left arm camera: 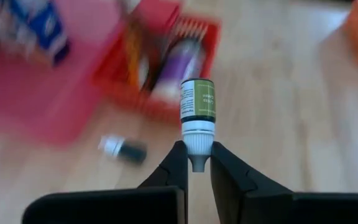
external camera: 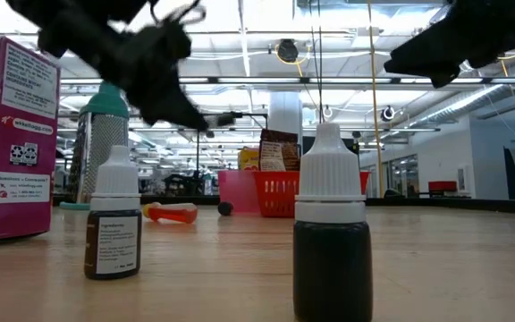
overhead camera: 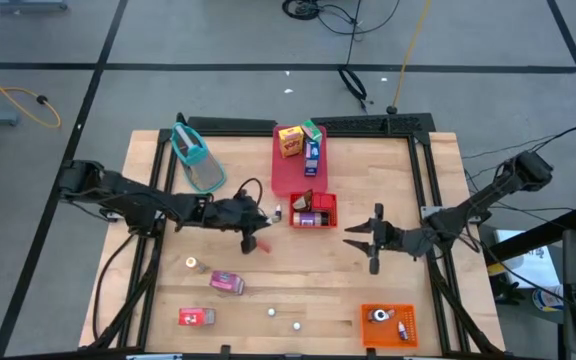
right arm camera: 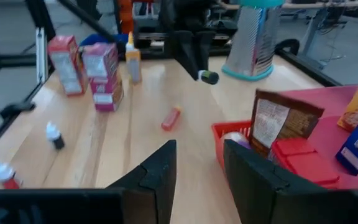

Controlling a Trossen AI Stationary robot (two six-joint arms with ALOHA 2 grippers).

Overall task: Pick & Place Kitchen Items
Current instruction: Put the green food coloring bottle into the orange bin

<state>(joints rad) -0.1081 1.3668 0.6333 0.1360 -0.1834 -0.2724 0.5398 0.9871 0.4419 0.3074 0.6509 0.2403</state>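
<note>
Two dropper bottles (external camera: 332, 234) fill the low view's foreground. Mid-frame from above, the left gripper (left arm camera: 196, 163) pinches a green-labelled bottle (left arm camera: 198, 111) by its cap — right gripper (overhead camera: 372, 244), centre-right, stands half open.

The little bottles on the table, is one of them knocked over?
Yes. A small dark dropper bottle with a white cap lies on its side on the wooden table, beside the red basket, while other dropper bottles stand upright.
</note>
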